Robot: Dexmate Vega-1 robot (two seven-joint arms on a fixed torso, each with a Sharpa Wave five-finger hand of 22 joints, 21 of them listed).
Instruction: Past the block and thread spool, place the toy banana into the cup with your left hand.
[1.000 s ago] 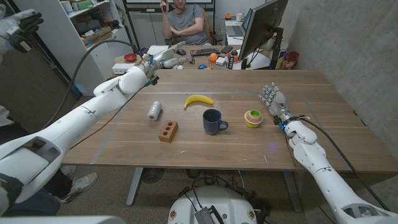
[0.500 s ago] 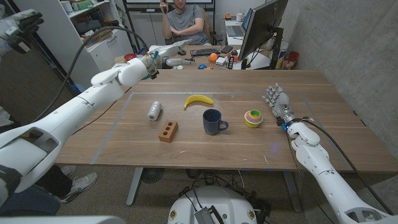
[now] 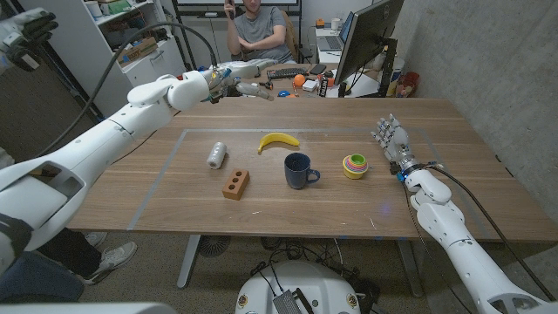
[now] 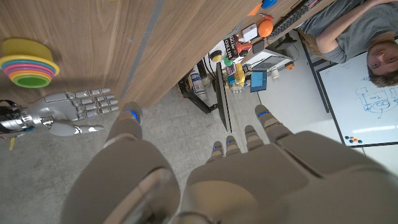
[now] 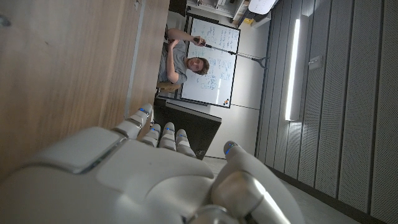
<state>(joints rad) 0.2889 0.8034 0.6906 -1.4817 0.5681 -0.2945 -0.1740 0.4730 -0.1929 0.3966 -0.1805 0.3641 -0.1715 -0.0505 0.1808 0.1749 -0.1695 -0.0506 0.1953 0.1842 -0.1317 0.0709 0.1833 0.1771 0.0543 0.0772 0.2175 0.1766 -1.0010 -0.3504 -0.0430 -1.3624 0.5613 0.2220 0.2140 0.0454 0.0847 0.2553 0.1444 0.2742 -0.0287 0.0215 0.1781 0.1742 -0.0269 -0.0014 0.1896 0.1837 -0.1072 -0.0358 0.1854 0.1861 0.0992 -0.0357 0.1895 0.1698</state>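
**A:** How did the fingers stand?

**B:** The left hand (image 3: 247, 86) was held high over the far edge of the table (image 3: 471, 187), fingers stretched out and a little apart, holding nothing. The right hand (image 3: 391, 138) stood by the table's right side, fingers straight and close together, also holding nothing.

**A:** And the toy banana (image 3: 278, 139)?

**B:** It lay on the wood just beyond the cup (image 3: 299, 169), near it but not touching. The thread spool (image 3: 216, 155) and the block (image 3: 234, 184) sat to the left of the cup, the block closer to the robot.

**A:** So how would the reach be done well?

**B:** I judged the reach was only beginning. The hand was already beyond the spool and block, so coming down on the banana from the far side looked cleanest, fingers closing across its curve rather than along it.

**A:** Room to move?

**B:** Open wood lay around the banana on its far side. The stacked rings (image 3: 355, 165) stood right of the cup, apart from it. The tight spot was the short gap between banana and cup; a careless descent could have nudged the mug.
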